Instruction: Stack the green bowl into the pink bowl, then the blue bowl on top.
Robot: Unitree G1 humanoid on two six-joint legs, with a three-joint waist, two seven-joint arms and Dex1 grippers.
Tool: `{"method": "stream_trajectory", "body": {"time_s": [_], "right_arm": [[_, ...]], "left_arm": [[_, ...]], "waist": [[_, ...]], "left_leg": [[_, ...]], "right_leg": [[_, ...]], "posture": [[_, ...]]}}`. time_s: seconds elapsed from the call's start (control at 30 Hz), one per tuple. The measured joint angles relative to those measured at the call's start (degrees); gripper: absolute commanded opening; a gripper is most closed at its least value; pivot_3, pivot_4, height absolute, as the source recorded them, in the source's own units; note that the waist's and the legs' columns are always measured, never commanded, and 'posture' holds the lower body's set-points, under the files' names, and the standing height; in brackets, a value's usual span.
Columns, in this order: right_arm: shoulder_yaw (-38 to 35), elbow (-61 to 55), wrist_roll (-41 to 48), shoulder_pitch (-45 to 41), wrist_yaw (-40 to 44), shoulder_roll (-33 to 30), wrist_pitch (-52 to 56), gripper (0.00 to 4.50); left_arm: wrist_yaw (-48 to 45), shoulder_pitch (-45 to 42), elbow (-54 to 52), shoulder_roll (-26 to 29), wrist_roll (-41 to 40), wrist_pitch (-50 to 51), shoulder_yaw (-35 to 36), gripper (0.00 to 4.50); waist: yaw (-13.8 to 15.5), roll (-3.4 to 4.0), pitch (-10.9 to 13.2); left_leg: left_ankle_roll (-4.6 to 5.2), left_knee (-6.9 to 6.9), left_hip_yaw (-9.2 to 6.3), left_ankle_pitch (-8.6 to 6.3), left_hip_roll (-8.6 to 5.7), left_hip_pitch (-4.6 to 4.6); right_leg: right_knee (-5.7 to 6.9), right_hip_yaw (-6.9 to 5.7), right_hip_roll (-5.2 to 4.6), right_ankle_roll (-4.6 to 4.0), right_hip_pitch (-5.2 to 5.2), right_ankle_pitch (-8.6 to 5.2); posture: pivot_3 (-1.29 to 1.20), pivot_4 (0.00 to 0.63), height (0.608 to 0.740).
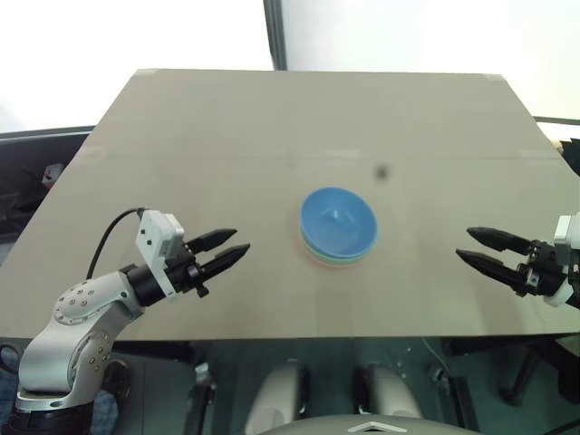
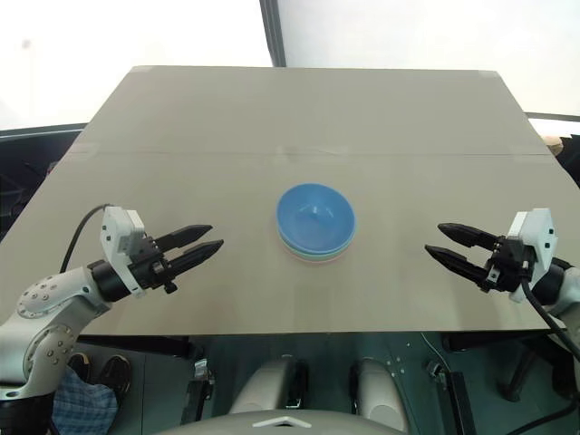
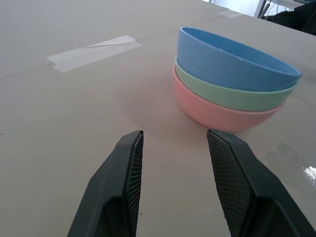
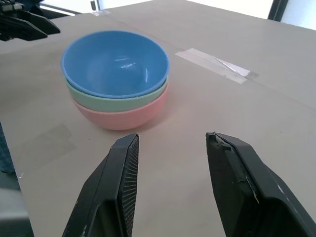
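One stack of three bowls stands in the middle of the table. The pink bowl [image 3: 224, 112] is at the bottom, the green bowl [image 3: 222, 91] sits in it, and the blue bowl [image 1: 338, 221] is nested on top. My left gripper [image 1: 227, 248] hovers to the left of the stack, open and empty, pointing toward it. My right gripper [image 1: 478, 246] hovers to the right of the stack, also open and empty. Both are well apart from the bowls.
The beige table [image 1: 227, 127] carries strips of clear tape [image 3: 91, 51] along a seam across its middle. The table's front edge runs just below both grippers.
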Motion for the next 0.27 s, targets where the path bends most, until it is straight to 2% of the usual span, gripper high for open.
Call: {"method": "stream_trajectory", "body": {"time_s": [0.27], "right_arm": [[0.00,-0.20,3.26,1.29,1.04,-2.17,-0.79,2.25]], "left_arm": [[-0.95,-0.01,-0.02,0.01,0.08,-0.42,0.00,2.18]], "waist": [[0.01,-0.01,0.00]], "left_leg": [[0.00,0.05,-0.01,0.00,0.00,0.00]], "right_leg": [[0.00,-0.01,0.00,0.00,0.03,0.00]], "posture": [[0.00,0.150,0.740]]}}
